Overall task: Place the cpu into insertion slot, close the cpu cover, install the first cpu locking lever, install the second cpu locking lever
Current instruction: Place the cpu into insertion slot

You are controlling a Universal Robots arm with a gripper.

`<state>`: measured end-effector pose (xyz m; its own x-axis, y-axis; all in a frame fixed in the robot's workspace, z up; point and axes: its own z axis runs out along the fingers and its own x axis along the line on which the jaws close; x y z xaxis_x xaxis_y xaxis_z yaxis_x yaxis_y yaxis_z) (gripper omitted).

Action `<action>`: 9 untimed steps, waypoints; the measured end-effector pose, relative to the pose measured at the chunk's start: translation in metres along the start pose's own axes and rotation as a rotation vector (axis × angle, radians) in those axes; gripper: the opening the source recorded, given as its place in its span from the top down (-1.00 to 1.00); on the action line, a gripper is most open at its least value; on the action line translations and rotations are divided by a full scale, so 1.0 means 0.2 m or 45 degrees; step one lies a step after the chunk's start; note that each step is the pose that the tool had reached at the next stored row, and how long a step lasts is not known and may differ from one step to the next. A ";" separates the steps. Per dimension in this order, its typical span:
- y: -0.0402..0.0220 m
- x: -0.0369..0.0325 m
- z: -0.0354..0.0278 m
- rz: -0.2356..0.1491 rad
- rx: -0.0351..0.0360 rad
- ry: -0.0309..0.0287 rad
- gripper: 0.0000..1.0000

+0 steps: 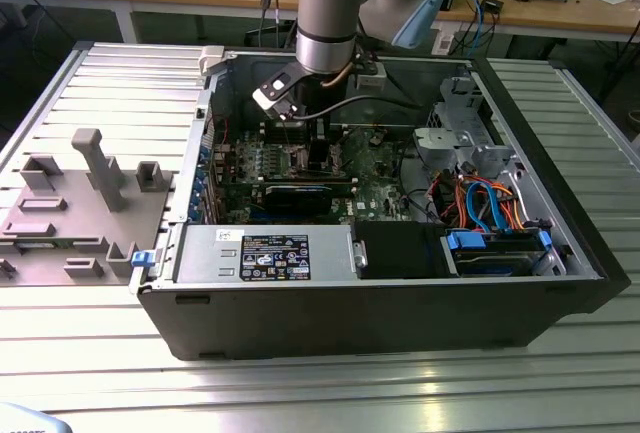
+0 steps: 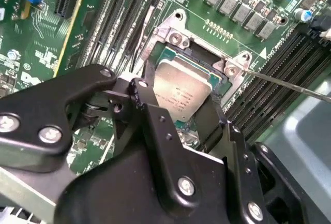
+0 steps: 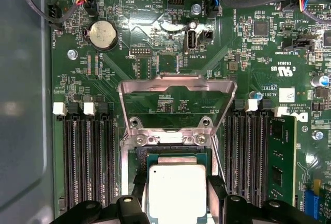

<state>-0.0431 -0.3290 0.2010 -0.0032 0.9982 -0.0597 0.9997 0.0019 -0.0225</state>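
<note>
soft overhead light; glare whitens the cpu point(image 3: 177, 193) (first wrist view); case point(image 1: 380, 318) interior shadowed

The open computer case point(image 1: 380, 303) is taken in from above in the exterior view, well back, with the arm point(image 1: 325, 23) seen standing down into it. In the first wrist view the motherboard point(image 3: 155, 32) is faced squarely from close above, past the fingers point(image 3: 216, 195). In the second wrist view the same board is caught slantwise, closer yet, from behind the fingers point(image 2: 155, 125). The cpu point(image 3: 177, 193) point(image 2: 181, 92), clasped between the fingers, is shared by both wrist views.
</note>
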 end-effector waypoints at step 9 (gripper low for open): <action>0.003 0.020 0.016 -0.001 0.0034 0.0107 -0.09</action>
<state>-0.0425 -0.3253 0.1977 -0.0035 0.9987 -0.0513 0.9997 0.0022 -0.0252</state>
